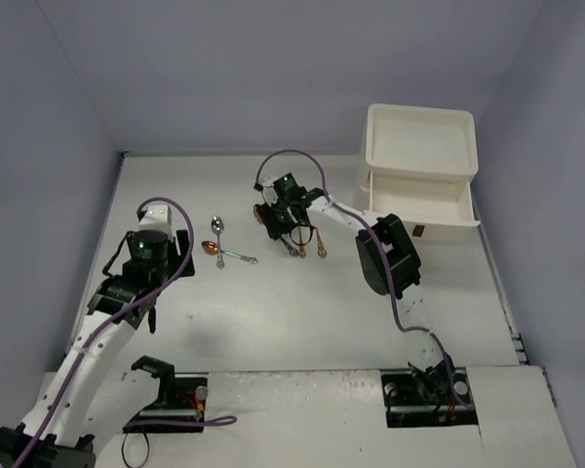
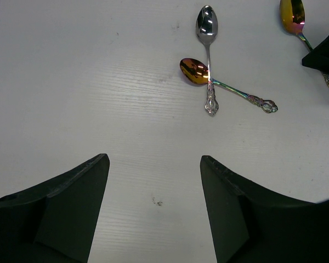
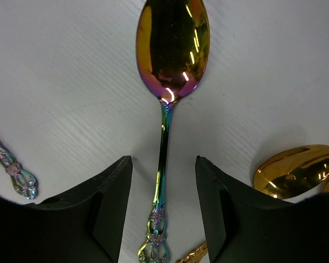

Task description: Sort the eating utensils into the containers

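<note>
My right gripper [image 1: 285, 222] [image 3: 163, 164] is open and low over the table. Its fingers stand on either side of the handle of a rainbow-tinted spoon [image 3: 172, 44], with a gap on each side. A gold spoon bowl [image 3: 296, 170] lies to its right and an ornate handle end [image 3: 13, 172] to its left. My left gripper [image 1: 154, 255] [image 2: 153, 161] is open and empty above bare table. A silver spoon [image 2: 206, 24] [image 1: 217, 226] lies crossed over a gold-bowled spoon [image 2: 194, 71] [image 1: 212, 247] ahead of it. The cream-white cabinet [image 1: 419, 175] stands at the far right.
One of the cabinet's drawers is pulled open toward the arms, and a small brown handle [image 1: 419, 232] shows on its front. More utensils [image 1: 307, 246] lie just near of my right gripper. Grey walls enclose the white table [image 1: 273, 322].
</note>
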You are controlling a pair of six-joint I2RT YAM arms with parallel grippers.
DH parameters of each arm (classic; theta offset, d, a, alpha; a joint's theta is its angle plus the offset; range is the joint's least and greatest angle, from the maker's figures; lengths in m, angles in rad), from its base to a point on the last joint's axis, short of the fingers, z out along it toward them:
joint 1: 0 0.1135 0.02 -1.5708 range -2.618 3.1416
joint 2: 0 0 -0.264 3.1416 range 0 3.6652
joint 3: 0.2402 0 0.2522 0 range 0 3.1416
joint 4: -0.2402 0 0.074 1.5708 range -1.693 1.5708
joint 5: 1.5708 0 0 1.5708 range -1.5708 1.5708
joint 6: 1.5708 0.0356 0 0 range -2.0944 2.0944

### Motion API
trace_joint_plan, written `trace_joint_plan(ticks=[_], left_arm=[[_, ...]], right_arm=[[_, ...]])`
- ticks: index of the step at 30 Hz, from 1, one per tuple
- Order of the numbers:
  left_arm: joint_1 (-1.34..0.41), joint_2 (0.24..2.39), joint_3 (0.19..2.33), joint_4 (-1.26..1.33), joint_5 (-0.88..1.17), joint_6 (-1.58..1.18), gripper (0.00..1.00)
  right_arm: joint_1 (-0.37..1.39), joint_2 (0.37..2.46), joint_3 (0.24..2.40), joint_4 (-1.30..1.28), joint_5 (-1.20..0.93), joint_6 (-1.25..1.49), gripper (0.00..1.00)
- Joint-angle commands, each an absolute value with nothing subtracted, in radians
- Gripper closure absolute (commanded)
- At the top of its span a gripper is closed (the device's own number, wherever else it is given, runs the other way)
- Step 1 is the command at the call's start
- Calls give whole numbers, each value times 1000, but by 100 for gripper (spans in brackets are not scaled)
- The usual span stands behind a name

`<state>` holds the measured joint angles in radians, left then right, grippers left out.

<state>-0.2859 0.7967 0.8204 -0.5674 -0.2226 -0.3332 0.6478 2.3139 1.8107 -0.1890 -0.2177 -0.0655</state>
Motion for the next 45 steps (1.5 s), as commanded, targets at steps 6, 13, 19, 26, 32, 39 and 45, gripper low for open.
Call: trace_joint_plan(ticks=[6, 13, 19, 26, 32, 39, 45], left_arm=[[-281, 801, 824, -526, -242, -319, 36], [-281, 801, 825, -526, -239, -319, 36], [-281, 798, 825, -526, -236, -319, 36], [-281, 796, 825, -526, -233, -319, 36], [-281, 787, 826, -525, -234, -321, 36], [-279, 786, 826, -526, -235, -324, 36], [-279, 795, 827, -527, -231, -329, 36]], right_arm=[[645, 2356, 1884, -175, -217, -93, 65], [677, 2367, 1857, -175, -194, -120, 78], [713, 2349, 1832, -176, -182, -118, 98], [741, 2247, 1858, -175, -204, -87, 100], [744, 2085, 1878, -168, -160, -9, 100], [729, 1796, 1724, -83, 30, 146, 100], [606, 1454, 1369, 199, 171, 426, 100]])
